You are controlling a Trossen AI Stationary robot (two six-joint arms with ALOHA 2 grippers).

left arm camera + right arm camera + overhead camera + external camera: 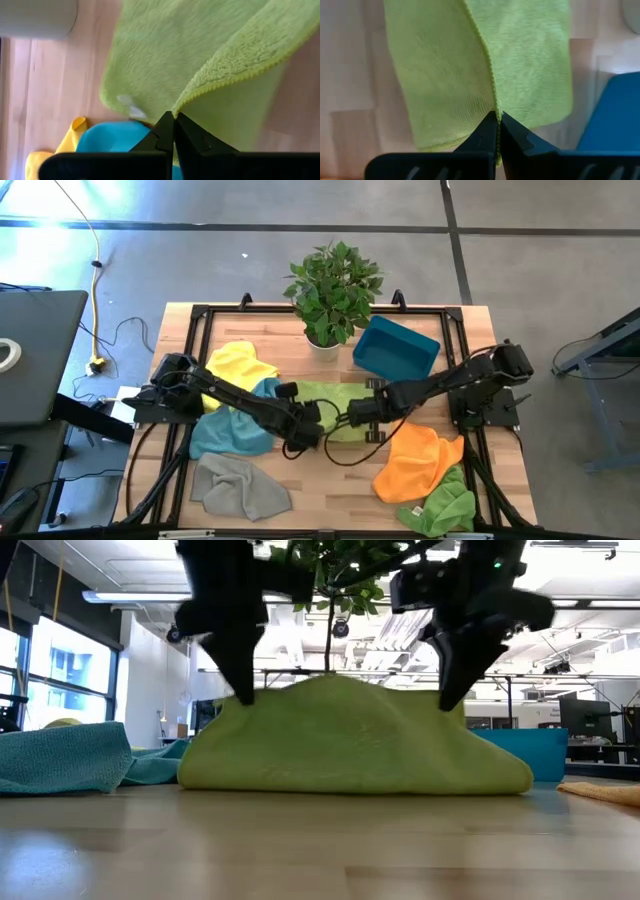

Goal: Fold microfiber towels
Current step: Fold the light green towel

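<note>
A light green microfiber towel [335,395] lies in the middle of the table, between both arms. My left gripper [305,435] and my right gripper [358,420] are each shut on one of its near corners. In the low view the towel [350,740] stands like a tent. Its two raised corners are under my left gripper [240,690] and my right gripper [450,695], and its lower edge rests on the wood. The towel's far part lies flat on the table. My left gripper pinches a corner of the towel's hemmed edge [179,109] between its two fingertips. It comes from above, slanting down. That corner is lifted and folded over; the cloth runs away from the fingers onto the table. My right gripper pinches the towel's other near corner at its hemmed edge [493,105] between its fingertips, also from above and slanting down. The corner is raised off the table, and the cloth hangs in a fold whose lower part rests on the table.
A potted plant [333,290] and a teal bin [395,348] stand at the far side. A yellow towel [240,365] and a light blue towel [230,430] lie at the left. A grey towel [240,485] lies near left. An orange towel [415,460] and a green towel [445,505] lie near right.
</note>
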